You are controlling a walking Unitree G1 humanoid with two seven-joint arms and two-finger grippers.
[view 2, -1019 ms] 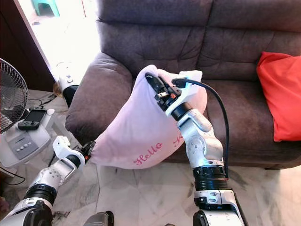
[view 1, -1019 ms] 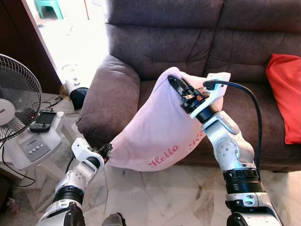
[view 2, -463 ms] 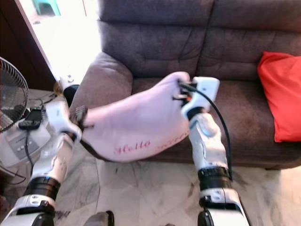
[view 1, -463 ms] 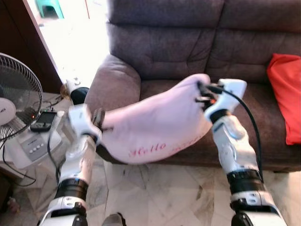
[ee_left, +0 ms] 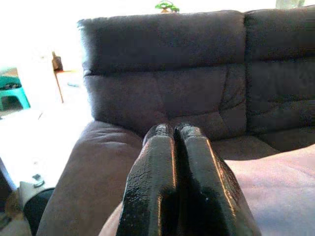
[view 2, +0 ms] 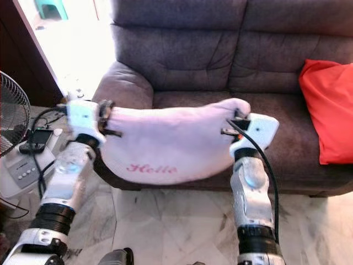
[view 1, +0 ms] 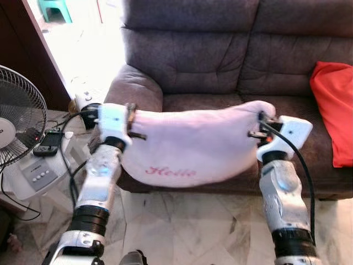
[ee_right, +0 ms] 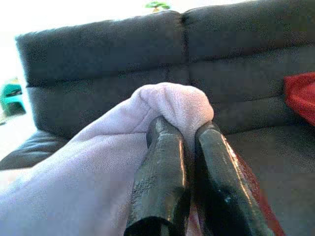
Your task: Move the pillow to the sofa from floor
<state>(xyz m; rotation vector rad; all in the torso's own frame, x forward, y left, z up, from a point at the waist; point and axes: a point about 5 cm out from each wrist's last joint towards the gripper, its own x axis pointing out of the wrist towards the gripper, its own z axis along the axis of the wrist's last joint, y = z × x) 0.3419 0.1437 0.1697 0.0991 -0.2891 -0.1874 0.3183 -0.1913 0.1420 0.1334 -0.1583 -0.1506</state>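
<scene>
Fingers [ee_right: 162, 162] of both grippers pinch the pillow's [view 1: 193, 146] ends; head views alone show "Hello".

A dark brown fabric sofa [view 1: 220, 49] stands on a pale marble-tiled floor [view 1: 193, 226]. A red cushion [view 1: 333, 110] rests on its seat. A standing fan [view 1: 19, 130] sits beside bright daylight.
</scene>
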